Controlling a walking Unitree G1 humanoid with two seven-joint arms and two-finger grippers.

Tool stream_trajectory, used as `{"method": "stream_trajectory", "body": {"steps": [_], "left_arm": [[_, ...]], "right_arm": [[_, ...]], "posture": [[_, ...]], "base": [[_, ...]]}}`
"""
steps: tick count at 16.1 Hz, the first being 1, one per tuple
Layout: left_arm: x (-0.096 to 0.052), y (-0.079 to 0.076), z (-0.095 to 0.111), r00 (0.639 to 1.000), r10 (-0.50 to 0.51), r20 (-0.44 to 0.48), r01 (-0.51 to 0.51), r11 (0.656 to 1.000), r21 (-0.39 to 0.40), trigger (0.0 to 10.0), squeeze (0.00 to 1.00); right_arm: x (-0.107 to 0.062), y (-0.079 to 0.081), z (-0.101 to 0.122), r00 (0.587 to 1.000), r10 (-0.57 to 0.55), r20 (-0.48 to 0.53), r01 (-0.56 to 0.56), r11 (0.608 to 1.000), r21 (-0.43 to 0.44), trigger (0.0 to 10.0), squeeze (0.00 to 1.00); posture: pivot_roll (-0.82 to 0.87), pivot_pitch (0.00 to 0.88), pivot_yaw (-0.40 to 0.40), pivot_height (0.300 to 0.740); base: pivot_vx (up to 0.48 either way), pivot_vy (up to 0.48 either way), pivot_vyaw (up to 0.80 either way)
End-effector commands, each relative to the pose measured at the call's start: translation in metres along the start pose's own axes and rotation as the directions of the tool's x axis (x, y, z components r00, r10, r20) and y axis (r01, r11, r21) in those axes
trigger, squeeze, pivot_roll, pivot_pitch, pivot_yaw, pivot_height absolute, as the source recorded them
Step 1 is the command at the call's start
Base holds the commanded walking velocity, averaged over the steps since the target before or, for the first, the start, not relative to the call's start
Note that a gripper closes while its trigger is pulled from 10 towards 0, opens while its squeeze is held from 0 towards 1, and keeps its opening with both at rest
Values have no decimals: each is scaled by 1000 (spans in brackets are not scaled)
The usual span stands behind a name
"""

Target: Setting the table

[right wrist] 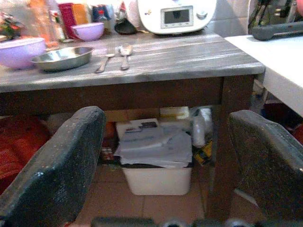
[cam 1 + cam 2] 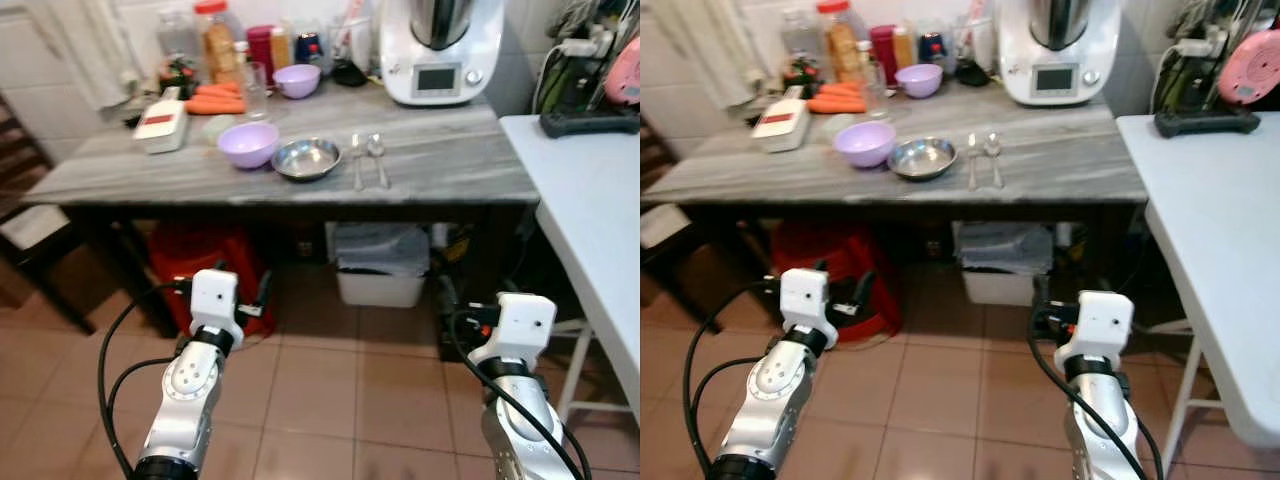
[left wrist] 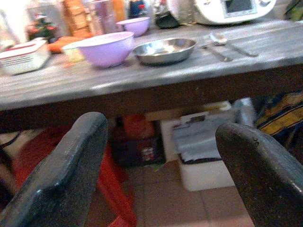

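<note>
The robot stood facing a grey marble-patterned table (image 2: 450,165), both arms held at about table-top height over the tiled floor, short of the table edge. The left gripper (image 3: 161,170) had its two black fingers spread wide with nothing between them, and the right gripper (image 1: 165,161) was likewise released and empty. On the table, near the front edge, a lilac plastic bowl (image 2: 248,144) sat just beside a steel bowl (image 2: 306,158), and to the right of that a fork (image 2: 357,162) and a spoon (image 2: 378,158) lay side by side, handles toward the robot. Behind them stood a second, smaller lilac bowl (image 2: 297,80), a clear glass (image 2: 254,90), some carrots (image 2: 214,100), a white box with a red band (image 2: 162,125) and a cluster of jars and bottles (image 2: 215,40) whose labels were too blurred to read. A white kitchen machine with a small display (image 2: 440,50) stood at the back right; no brand or writing on it was legible. Under the table sat a white bin lined with a grey bag (image 2: 380,265) and a red plastic stool. A white table (image 2: 590,210) stood to the right.
</note>
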State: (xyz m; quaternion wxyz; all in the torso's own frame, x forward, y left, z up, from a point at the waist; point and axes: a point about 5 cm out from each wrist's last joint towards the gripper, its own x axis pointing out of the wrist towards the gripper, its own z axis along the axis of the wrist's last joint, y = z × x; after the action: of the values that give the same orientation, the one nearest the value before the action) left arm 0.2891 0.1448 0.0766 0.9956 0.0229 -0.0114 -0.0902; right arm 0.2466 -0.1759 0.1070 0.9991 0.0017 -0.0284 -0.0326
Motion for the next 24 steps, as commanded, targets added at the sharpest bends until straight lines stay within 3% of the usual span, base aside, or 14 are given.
{"method": "stream_trajectory", "body": {"steps": [1,4,6,8,22,24], "left_arm": [[0,-2,1,1000,-6,12,6,1000,-1,10000,0],[3,-4,2,1000,-20,21,20,1000,-20,10000,0],[6,-6,6,998,-42,39,42,999,-7,10000,0],[8,-7,10,997,-63,51,64,998,-21,10000,0],[10,-12,9,993,-109,52,112,993,-47,10000,0],[10,-13,10,992,-115,52,118,992,-49,10000,0]], "right_arm": [[1,0,0,1000,22,10,-22,1000,-23,10000,0],[2,3,-3,999,44,-10,-45,998,-51,10000,0],[4,3,-4,1000,10,-10,-10,1000,9,10000,0],[7,4,-4,1000,17,-4,-17,1000,-8,10000,0],[8,4,-8,999,37,-32,-37,999,-3,10000,0],[8,6,-7,999,36,-32,-36,999,3,10000,0]], "posture": [[-155,0,119,740],[-162,0,123,740],[-157,0,125,740],[-153,0,128,740],[-158,0,137,740],[-153,0,139,740]], "base": [[0,0,0],[0,0,0],[0,0,0],[0,-135,0],[0,-472,0],[0,0,0]]}}
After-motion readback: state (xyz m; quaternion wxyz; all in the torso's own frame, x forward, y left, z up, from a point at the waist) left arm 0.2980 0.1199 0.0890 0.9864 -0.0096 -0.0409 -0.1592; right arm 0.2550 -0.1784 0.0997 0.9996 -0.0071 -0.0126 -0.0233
